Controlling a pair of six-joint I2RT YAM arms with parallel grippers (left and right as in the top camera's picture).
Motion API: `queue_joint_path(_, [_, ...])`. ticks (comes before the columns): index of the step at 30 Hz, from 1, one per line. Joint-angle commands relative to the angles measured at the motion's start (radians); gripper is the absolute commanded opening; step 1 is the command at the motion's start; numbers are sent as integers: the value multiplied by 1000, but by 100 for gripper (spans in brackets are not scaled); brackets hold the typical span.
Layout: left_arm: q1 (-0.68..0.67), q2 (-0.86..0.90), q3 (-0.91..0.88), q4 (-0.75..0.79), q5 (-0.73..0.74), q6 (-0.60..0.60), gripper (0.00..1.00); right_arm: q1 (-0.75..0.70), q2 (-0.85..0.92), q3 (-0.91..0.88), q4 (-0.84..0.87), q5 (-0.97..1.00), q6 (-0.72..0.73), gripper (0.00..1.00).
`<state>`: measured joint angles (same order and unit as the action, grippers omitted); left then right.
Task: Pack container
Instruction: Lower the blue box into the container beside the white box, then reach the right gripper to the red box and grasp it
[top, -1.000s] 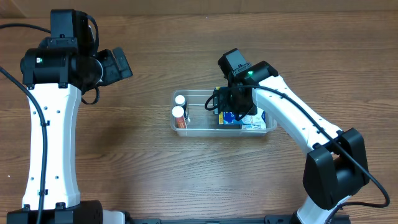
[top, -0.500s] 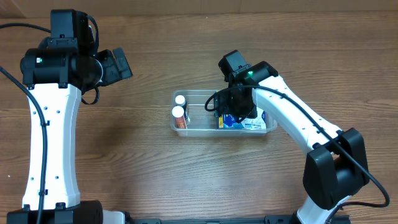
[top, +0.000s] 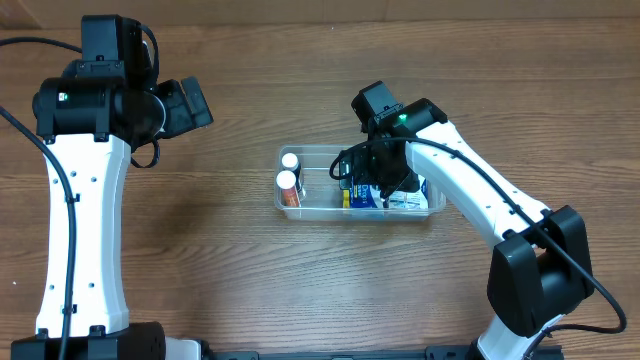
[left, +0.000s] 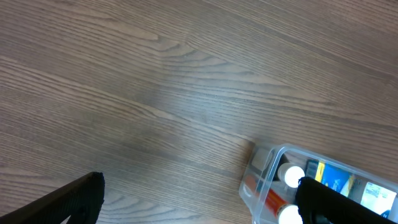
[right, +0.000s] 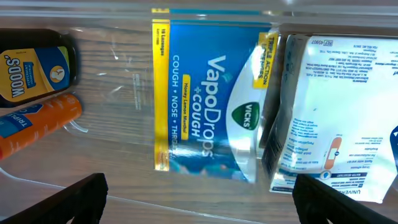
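Packing is going on near the middle of the table (top: 250, 290), where the clear container (top: 320, 197) is sitting with its long side running left to right. My right pincer (top: 368, 172) is hanging right over it, down near the rim at the right half. My left pincer (top: 190, 103) is waiting far off by the table's far left side, wide open and holding nothing, so my right arm is the one that is close.

My right pincer (right: 199, 202) is standing wide open and is gripping nothing. The blue VapoDrops bag (right: 205, 99) is lying flat on the container floor just under it. The bag's long side is running across the line between my two fingers, so they are sitting either side of its short width.

A white packet (right: 336, 112) is lying beside the bag's right edge with a narrow gap between them. An orange tube (right: 37, 121) and a dark bottle (right: 34, 65) are standing at the container's left end, apart from the bag.

I am guessing the bag is packed now, so my next move is going straight up. The container walls and the white packet are sitting close, so I am thinking a sideways move could bump them.
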<state>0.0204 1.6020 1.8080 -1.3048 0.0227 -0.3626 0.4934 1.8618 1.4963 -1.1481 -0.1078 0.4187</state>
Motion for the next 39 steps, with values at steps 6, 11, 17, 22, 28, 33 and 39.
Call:
queue_joint_path(6, [3,1,6,1,-12,19,100,0,-9,10,-2,65,5,92])
queue_joint_path(11, [3,1,6,1,-12,20,100,-71,-97,134,-71,206,48,97])
queue_joint_path(17, [3,1,6,0,-12,19,100,-288,-245,221,-105,261,53,100])
queue_joint_path(22, [3,1,6,1,-11,19,100,-489,-236,191,-174,222,-56,100])
queue_joint_path(28, [3,1,6,1,-11,19,100,-579,-168,-8,-125,181,-173,100])
queue_joint_path(33, [3,1,6,1,-11,19,100,-579,-101,-151,-61,185,-214,100])
queue_joint_path(39, [3,1,6,0,-11,19,100,-579,-37,-262,53,185,-215,100])
